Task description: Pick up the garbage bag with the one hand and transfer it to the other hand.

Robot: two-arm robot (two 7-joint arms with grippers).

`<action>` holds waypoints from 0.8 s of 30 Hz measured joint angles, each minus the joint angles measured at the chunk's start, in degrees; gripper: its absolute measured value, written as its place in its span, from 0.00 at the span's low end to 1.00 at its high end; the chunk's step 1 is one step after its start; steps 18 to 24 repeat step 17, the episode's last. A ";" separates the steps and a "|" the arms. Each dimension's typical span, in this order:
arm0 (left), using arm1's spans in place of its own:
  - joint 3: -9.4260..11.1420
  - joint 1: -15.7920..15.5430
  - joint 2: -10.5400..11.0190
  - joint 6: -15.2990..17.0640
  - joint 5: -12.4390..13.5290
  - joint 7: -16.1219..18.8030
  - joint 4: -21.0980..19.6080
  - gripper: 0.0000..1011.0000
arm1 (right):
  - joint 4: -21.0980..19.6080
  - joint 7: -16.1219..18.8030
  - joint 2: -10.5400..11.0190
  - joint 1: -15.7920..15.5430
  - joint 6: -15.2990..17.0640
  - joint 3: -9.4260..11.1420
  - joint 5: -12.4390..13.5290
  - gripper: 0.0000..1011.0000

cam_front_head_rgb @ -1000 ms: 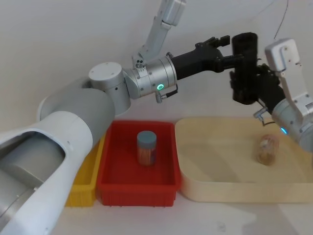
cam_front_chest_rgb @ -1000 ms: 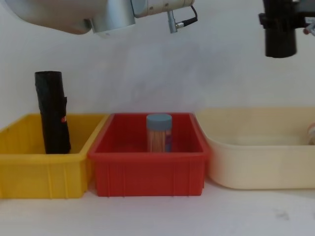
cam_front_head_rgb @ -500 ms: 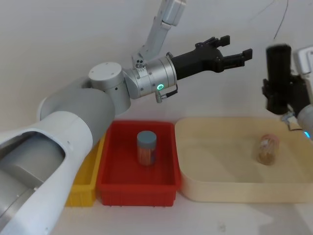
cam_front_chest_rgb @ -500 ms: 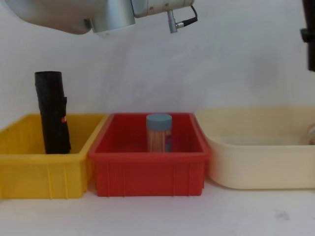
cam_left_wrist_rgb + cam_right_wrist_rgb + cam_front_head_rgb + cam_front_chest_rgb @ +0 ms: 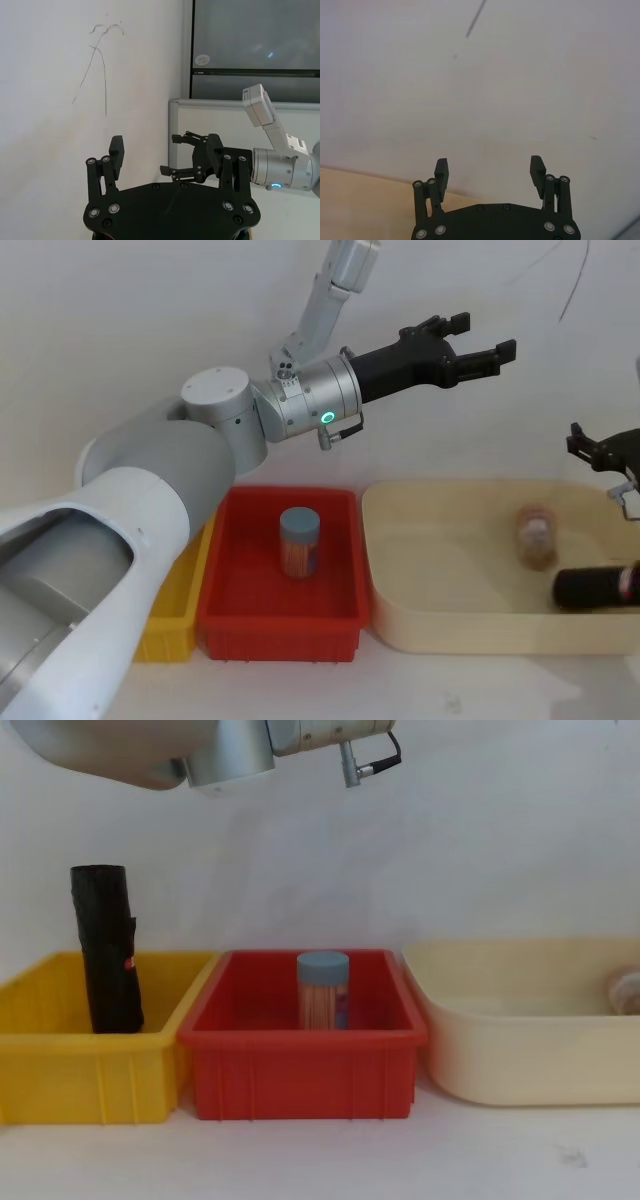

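Note:
The garbage bag (image 5: 596, 587), a black roll, lies on its side in the cream tub (image 5: 455, 625) near its right end, with no gripper touching it. My right gripper (image 5: 606, 449) hangs open above that end of the tub; the right wrist view shows its fingers (image 5: 441, 170) spread with nothing between them. My left gripper (image 5: 478, 341) is held high over the tub's back left, open and empty, its fingers (image 5: 116, 150) apart in the left wrist view. In the same view the right gripper (image 5: 192, 159) appears farther off.
A second black roll with a red mark (image 5: 106, 949) stands in the yellow bin (image 5: 60, 1065). A jar with a blue lid (image 5: 299, 542) stands in the red bin (image 5: 275, 625). A small brown jar (image 5: 536, 536) sits in the cream tub beside the garbage bag.
My right gripper carried the garbage bag away to the right and opened. The bag dropped into the cream tub and now lies flat. The left gripper stayed put, open.

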 joint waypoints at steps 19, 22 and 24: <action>0.00 0.00 0.00 0.00 0.00 0.00 0.00 0.99 | 0.73 -0.81 0.16 -0.11 0.88 0.92 -0.11 0.99; 0.00 0.00 0.00 0.00 0.00 0.00 0.00 0.99 | 0.73 -0.81 0.16 -0.11 0.88 0.92 -0.11 0.99; 0.00 0.00 0.00 0.00 0.00 0.00 0.00 0.99 | 0.73 -0.81 0.16 -0.11 0.88 0.92 -0.11 0.99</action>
